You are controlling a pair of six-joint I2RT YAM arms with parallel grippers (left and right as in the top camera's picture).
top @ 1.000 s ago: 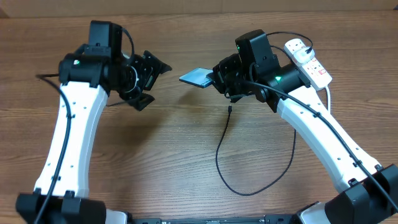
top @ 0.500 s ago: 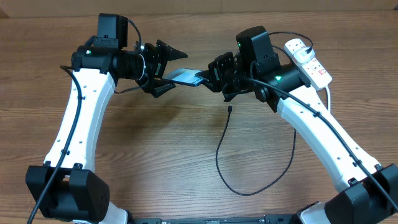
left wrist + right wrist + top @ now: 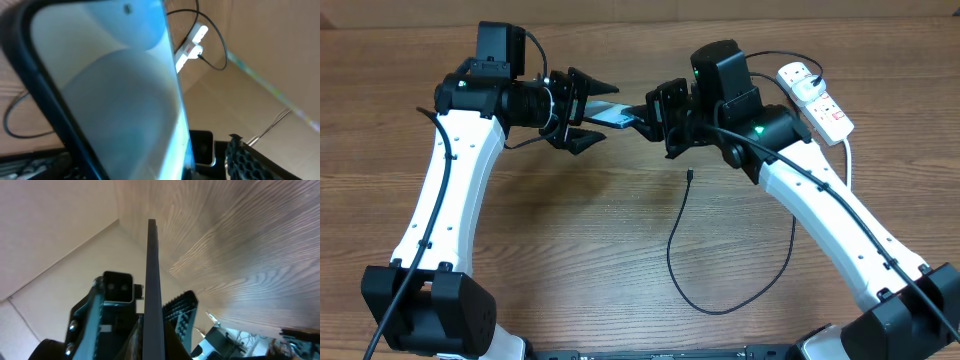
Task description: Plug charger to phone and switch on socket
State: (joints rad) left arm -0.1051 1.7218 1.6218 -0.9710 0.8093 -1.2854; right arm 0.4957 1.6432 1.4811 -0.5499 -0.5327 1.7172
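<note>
Phone [image 3: 616,117] first: it hangs in the air above the table [image 3: 570,250], tilted, bridging my two claws. My right claw [image 3: 655,118] is clamped tight on one end of it; the right wrist view shows the phone edge-on between the pads. My left claw [image 3: 592,113] sits at the phone's other end with its jaws spread, one on each side. I cannot tell whether either pad touches the phone.

That gap is the worry. If my right claw lets go before the left has a firm hold, the phone drops to the wood. If the left bites off-centre, it could twist the phone against the right grip and lever it loose.

Below the phone, a little toward my right arm, the connector tip [image 3: 689,177] of the charger [image 3: 672,250] lies loose on the table. With both claws at the phone, neither is free to fetch it. I also cannot tell which end carries the port, so a claw may be covering it.

Well beyond the phone's right-claw end lies the socket [image 3: 815,98]. Its switch is too small to read.
</note>
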